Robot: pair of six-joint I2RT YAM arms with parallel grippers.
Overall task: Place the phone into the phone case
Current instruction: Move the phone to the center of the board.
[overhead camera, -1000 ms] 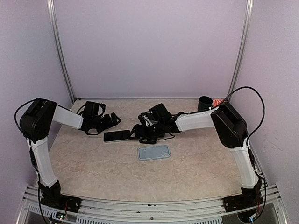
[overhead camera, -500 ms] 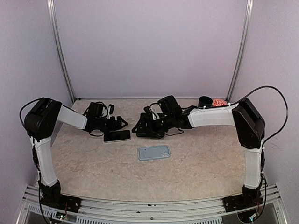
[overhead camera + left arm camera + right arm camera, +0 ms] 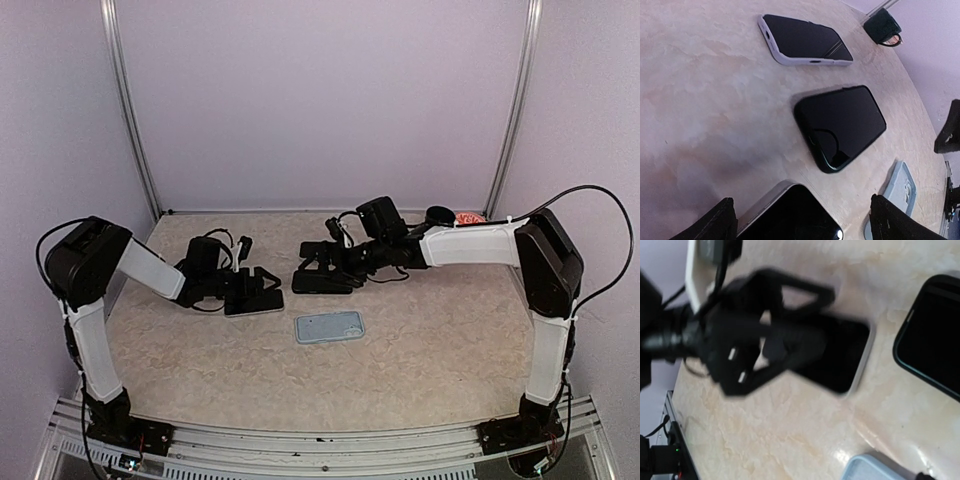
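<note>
The phone (image 3: 790, 215), dark screen with a silver edge, lies flat on the table. One of its corners sits between the fingers of my left gripper (image 3: 805, 227), which stand wide apart on either side of it, open. From above, the left gripper (image 3: 262, 288) covers only the back edge of the phone (image 3: 248, 309). The pale blue phone case (image 3: 330, 326) lies empty just right of it, and shows in both wrist views (image 3: 901, 187) (image 3: 875, 467). My right gripper (image 3: 318, 268) hovers open over a second, black phone (image 3: 328, 288), holding nothing.
A third phone in a lilac case (image 3: 805, 40) lies beyond the black phone (image 3: 842, 125). A black cup (image 3: 438, 215) and a red item (image 3: 468, 217) stand at the back right. Purple walls enclose the table.
My left gripper has slid right and down until its fingers straddle the phone. The right arm has straightened and its gripper has drawn back a little toward the far right.
</note>
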